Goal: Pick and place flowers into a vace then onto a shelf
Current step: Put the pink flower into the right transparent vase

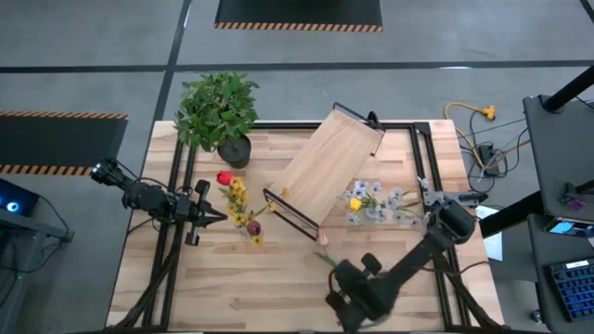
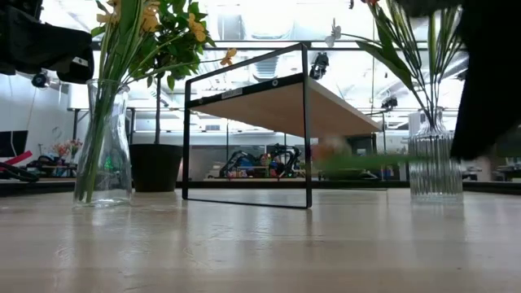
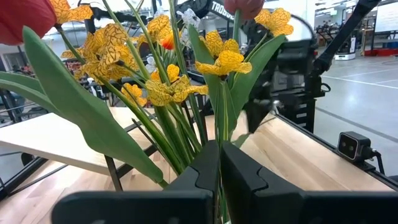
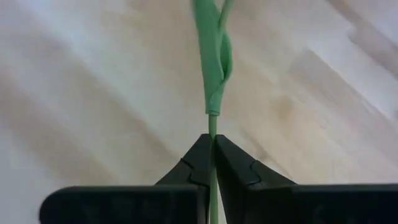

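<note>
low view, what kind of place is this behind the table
Probably a robotics lab or workshop hall. Beyond the shelf stands other robot equipment under a high, bright ceiling; the high view shows grey floor with hazard-striped mats.

A grey concrete floor (image 1: 390, 51) surrounds the planked wooden surface (image 1: 278, 278), marked with two dark mats edged in orange-and-black hazard stripes (image 1: 297, 26). A yellow cable (image 1: 469, 113) trails on the floor near a dark desk carrying a keyboard (image 1: 568, 283). Seen level across the surface, the room behind is brightly lit from overhead, with white ceiling beams (image 2: 269, 37) and distant workbenches.
</note>
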Robot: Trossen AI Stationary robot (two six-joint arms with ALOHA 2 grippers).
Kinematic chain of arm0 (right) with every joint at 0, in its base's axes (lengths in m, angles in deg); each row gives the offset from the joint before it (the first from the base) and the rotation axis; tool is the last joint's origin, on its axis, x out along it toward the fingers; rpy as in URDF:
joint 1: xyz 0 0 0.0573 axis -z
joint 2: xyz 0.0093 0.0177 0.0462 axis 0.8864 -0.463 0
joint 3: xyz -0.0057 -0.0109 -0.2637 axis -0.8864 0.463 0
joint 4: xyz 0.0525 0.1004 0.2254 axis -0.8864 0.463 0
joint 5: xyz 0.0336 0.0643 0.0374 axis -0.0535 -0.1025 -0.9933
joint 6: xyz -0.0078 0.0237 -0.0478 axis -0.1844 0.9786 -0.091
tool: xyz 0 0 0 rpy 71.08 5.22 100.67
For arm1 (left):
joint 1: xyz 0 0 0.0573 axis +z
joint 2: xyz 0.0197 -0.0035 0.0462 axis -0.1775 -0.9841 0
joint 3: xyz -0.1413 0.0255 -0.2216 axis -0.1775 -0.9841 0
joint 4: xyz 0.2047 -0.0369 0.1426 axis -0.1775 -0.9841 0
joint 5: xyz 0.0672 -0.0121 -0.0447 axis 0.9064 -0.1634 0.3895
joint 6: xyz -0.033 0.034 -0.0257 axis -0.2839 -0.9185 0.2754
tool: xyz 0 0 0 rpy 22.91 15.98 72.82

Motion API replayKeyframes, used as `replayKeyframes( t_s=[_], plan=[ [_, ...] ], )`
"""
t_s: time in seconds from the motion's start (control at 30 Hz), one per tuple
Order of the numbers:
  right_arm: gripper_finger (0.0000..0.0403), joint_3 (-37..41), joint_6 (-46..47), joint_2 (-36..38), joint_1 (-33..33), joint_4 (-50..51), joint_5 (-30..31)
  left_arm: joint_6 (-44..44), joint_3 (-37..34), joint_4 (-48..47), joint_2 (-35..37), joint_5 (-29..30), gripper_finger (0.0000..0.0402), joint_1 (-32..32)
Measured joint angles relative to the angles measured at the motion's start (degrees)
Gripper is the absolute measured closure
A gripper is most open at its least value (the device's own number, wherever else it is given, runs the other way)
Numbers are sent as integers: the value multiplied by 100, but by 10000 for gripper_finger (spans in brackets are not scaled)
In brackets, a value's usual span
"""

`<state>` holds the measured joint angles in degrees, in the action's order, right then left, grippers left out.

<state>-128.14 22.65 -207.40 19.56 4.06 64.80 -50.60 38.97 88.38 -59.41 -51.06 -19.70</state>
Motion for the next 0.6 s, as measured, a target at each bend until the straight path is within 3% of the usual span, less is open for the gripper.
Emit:
replayKeyframes(
  t_s=[0.1,0.4,0.5,0.6],
  plan=[
    [394,-274,-420,0,-315,43,917,0,0,0,0,-1,401,1],
    [394,-596,-554,167,-1300,192,4046,0,0,0,0,1,402,0],
    [394,-593,-423,284,-1545,170,4337,0,0,0,0,1,401,0],
    [394,-593,-554,378,-1637,-91,4120,0,0,0,0,0,401,1]
  ],
)
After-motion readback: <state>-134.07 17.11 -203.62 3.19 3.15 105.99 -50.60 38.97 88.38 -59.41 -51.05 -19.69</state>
